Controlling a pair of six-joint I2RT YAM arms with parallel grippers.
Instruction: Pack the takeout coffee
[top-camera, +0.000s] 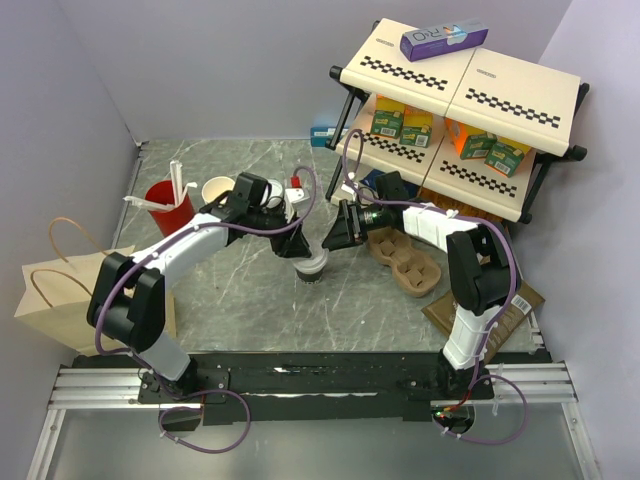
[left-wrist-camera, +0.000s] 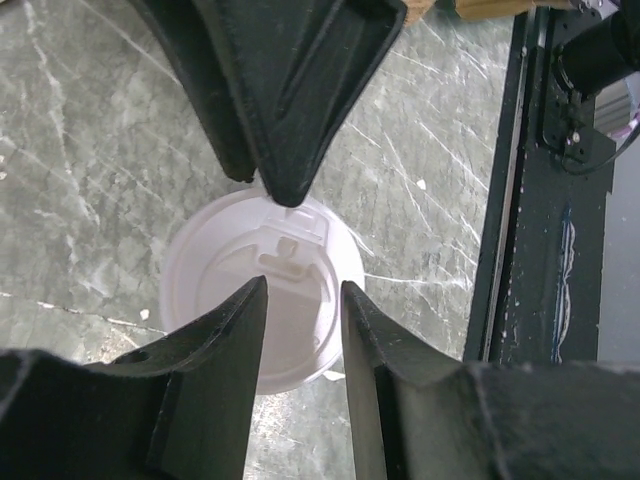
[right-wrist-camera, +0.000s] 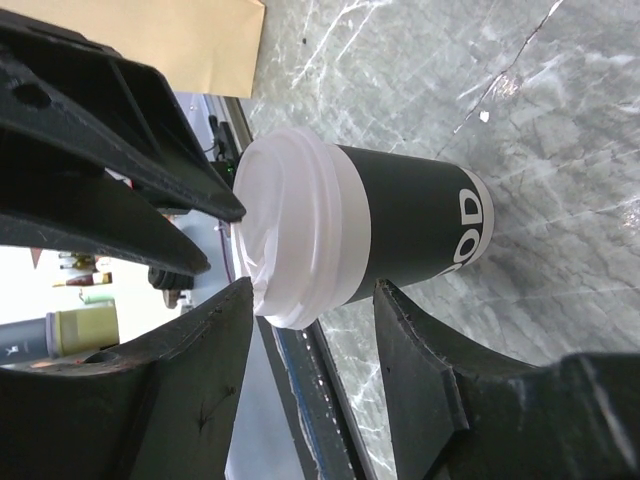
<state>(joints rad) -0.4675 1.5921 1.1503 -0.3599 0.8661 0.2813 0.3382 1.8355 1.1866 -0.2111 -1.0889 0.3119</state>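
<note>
Grey marble table (top-camera: 230, 300); takeout coffee (top-camera: 313, 265) upright; left pincer (left-wrist-camera: 300, 288), right pincer (right-wrist-camera: 312, 290) both spread.

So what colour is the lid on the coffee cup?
White. The lid shows best in the right wrist view.

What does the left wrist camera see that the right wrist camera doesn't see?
Only the left wrist camera looks straight down on the lid, so you see its round top and its drinking tab. Only the right wrist camera sees the coffee cup from the side: its dark body, the white letters on it, and a brown paper bag beyond it. Both show the white lid and the grey marble table.
</note>
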